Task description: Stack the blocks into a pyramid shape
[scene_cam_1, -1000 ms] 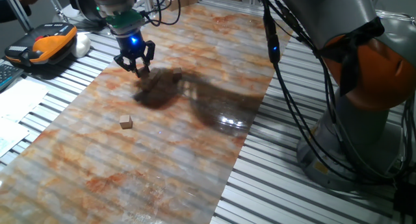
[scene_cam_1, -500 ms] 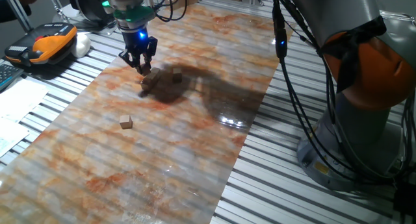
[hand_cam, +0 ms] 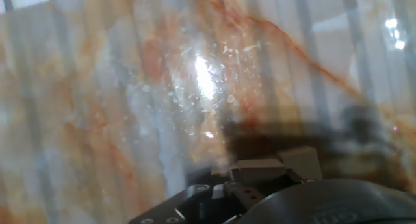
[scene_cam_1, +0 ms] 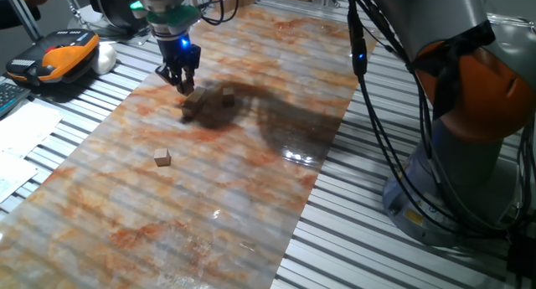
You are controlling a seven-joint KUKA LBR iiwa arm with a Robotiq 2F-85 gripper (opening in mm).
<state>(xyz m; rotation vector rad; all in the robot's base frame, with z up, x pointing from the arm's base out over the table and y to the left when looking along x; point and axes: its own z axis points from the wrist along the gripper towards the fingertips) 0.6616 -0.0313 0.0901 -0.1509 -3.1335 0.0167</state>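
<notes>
Blocks clustered just under the gripper, one lying apart

Blocks (scene_cam_1: 194, 103) of pale plain wood sit in a small cluster directly below and slightly right of the gripper (scene_cam_1: 179, 85) in the fixed view, on the marbled orange-and-grey sheet (scene_cam_1: 251, 197) that covers the slatted table (scene_cam_1: 352, 239). How many cubes make up the cluster, and whether any sits on another, cannot be told at this size. A single cube (scene_cam_1: 228, 94) stands just beside the cluster, on the side away from the gripper. A lone block (scene_cam_1: 162, 157) rests well apart, nearer the camera than the gripper and a little to its left in the picture.

The gripper hangs from the arm with its dark fingers pointing down, tips close above the cluster's near edge. The fingers are most likely clamped on a cube, though the tips are small and dark in the fixed view.

The hand view is blurred; it shows the marbled sheet with a bright glare patch, and dark gripper parts (hand_cam: 260, 178) along the lower edge. Pale blocks can be made out in it
</notes>
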